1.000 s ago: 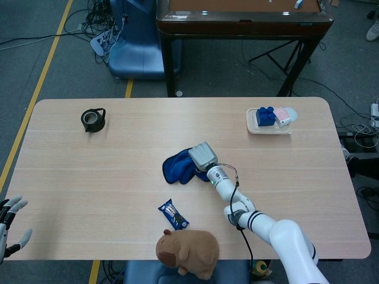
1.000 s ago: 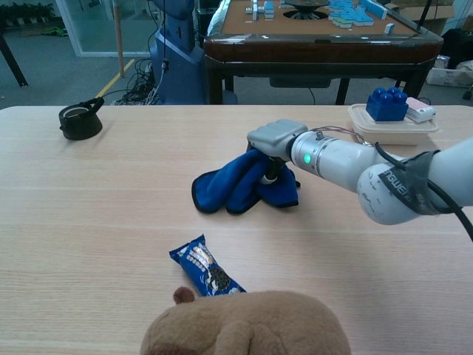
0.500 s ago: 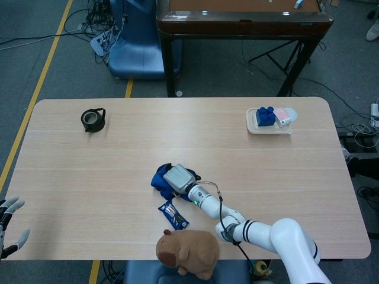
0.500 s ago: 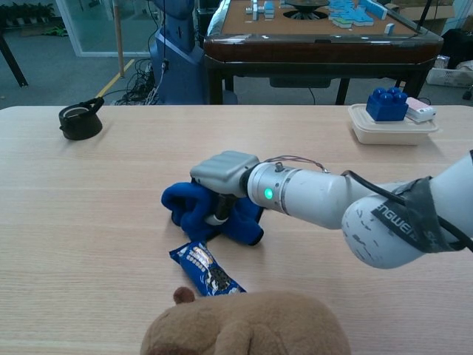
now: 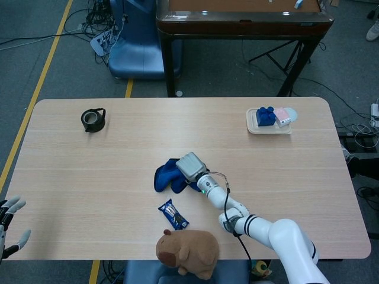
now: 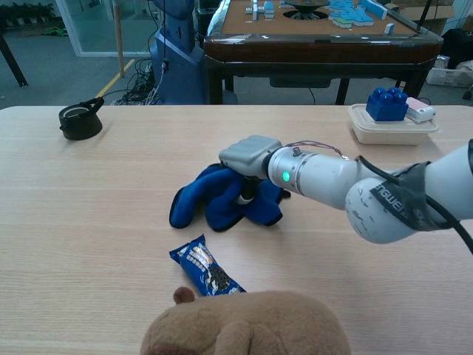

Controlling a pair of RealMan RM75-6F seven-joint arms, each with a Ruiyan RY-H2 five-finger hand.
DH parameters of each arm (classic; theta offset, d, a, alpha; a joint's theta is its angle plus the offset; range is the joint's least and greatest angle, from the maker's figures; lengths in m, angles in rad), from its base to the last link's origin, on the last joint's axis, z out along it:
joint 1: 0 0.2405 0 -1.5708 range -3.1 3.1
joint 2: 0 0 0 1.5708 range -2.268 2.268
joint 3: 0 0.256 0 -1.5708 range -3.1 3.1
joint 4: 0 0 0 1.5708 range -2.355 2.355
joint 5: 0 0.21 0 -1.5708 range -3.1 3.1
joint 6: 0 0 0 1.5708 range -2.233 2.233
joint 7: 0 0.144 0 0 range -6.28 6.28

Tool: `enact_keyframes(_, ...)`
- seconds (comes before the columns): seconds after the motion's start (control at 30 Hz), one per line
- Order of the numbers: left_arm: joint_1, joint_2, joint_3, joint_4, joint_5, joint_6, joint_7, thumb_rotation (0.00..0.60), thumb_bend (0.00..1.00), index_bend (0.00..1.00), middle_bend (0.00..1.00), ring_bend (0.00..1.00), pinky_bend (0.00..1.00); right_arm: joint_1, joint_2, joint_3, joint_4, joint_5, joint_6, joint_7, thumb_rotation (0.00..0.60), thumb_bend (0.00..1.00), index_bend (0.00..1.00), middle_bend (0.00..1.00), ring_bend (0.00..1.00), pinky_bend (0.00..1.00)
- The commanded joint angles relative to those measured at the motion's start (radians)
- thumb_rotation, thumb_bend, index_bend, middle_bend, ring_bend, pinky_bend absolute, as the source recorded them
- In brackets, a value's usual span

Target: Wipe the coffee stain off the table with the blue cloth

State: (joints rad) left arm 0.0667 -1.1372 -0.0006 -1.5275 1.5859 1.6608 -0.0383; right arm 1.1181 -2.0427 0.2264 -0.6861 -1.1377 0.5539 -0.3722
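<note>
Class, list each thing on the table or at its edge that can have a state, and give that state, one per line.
blue cloth: crumpled, bunched in folds on the table
right hand: presses on the cloth
left hand: fingers apart, holds nothing
snack packet: lying flat, sealed
tray: holds blue blocks

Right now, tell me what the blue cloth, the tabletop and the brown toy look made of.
Blue cloth: soft plush fabric, probably microfibre; it bunches in thick matte folds.
Tabletop: pale wood or wood-look laminate; fine straight grain, faint sheen.
Brown toy: stuffed plush; fuzzy, rounded surface.
</note>
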Motion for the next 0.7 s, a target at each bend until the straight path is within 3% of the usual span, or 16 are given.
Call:
enact_keyframes(0.03,0.0,0.0,0.0,0.0,0.0,0.001,-0.001,0.6,0.27,0.21,0.16,0.12,0.07,-0.004,0.002,0.009,0.054,0.031,-0.01,-0.037,0.6,0.6,0.7,0.66,0.61,0.76)
enact_keyframes(0.4,0.0,0.0,0.0,0.004,0.001,0.0,-0.006,0.6,0.27,0.21,0.16,0.12,0.07,-0.006,0.002,0.066,0.204,0.137,-0.014,-0.134,0.6,0.6,0.7,0.66,0.61,0.76)
enact_keyframes(0.7,-0.002,-0.002,0.0,0.007,-0.001,-0.005,-0.007,0.6,0.27,0.21,0.16,0.12,0.07,-0.004,-0.018,0.044,0.111,0.112,-0.017,-0.139,0.6,0.6,0.7,0.66,0.61,0.76)
